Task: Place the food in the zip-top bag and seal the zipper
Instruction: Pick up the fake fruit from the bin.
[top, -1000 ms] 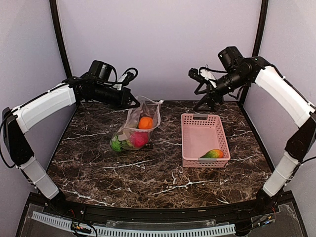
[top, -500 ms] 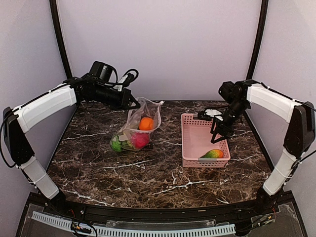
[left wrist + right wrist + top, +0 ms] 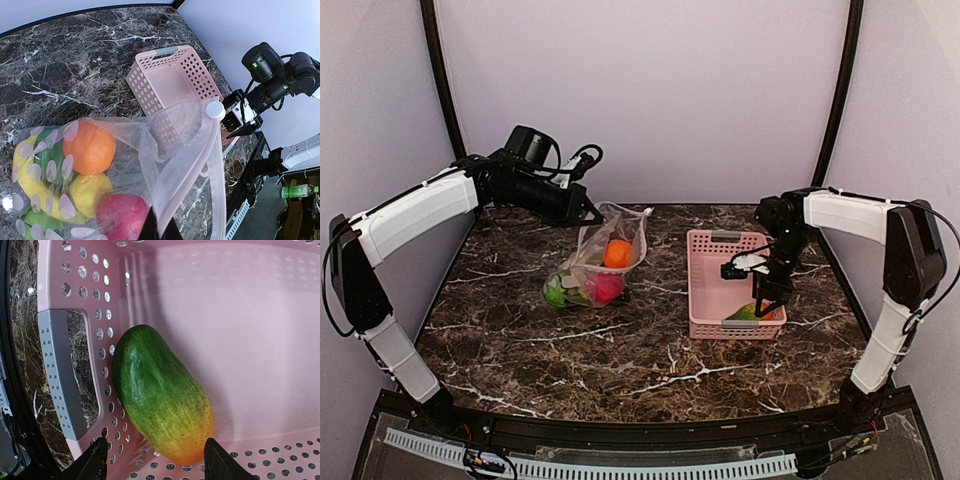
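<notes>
The zip-top bag [image 3: 595, 265] lies left of centre with its mouth lifted. My left gripper [image 3: 592, 213] is shut on the mouth edge [image 3: 160, 227] and holds it up and open. The zipper strip [image 3: 216, 165] runs along that edge. Inside the bag are the orange [image 3: 89, 147], the lemon [image 3: 90, 192], the banana [image 3: 27, 172], the red-pink fruit [image 3: 122, 217] and green pieces [image 3: 556, 292]. The orange-green mango [image 3: 160, 395] lies in the near corner of the pink basket [image 3: 705, 270]. My right gripper [image 3: 159, 460] is open just above the mango's orange end, a finger on each side.
The basket's grey handle [image 3: 60, 370] and perforated wall lie close to the mango. The basket also shows in the left wrist view [image 3: 165, 80], right of the bag. Walls close in the back and both sides.
My right arm has come down from high at the back into the basket, with its open gripper now over the mango. My left gripper has kept hold of the bag's mouth.
</notes>
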Motion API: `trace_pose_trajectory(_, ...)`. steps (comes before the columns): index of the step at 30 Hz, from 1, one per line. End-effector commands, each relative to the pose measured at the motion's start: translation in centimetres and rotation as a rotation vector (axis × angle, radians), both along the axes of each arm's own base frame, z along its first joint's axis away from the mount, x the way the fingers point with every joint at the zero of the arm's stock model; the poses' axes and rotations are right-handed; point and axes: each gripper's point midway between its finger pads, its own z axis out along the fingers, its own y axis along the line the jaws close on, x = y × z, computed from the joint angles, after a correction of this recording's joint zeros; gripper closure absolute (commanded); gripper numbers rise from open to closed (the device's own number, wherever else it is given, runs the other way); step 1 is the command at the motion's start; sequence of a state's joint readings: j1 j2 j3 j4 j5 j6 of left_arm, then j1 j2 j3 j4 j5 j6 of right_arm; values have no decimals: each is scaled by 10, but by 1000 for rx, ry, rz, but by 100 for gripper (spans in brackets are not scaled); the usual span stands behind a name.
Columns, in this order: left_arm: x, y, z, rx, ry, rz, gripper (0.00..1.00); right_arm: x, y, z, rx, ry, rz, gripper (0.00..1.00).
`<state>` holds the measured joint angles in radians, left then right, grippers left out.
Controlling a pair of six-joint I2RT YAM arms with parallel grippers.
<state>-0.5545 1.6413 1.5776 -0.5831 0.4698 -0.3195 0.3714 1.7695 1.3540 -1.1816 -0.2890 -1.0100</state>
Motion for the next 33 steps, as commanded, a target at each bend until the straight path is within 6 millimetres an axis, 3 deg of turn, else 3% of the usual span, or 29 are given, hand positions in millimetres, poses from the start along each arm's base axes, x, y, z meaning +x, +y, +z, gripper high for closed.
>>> trace_pose_trajectory(1,-3,2,4,12,-8,-4,99,-1,-6,-17,-33,10,19,37)
trace_pose_trajectory(11,-4,3,4,11,-5,0,99,7,-13,-46,-100,9,5,37)
trace_pose_trajectory(16,-6,4,5,10,-6,2,99,13,-15,-56,-132,-13,5,42)
trace_pose_trajectory(18,-6,5,7,8,-10,2,99,18,-15,-57,-136,-29,-15,48)
trace_pose_trajectory(23,-7,6,6,4,-16,6,99,28,-5,-46,-94,-49,-57,61)
trace_pose_trajectory(33,-4,3,15,-9,-33,2,99,48,14,5,14,-152,-99,69)
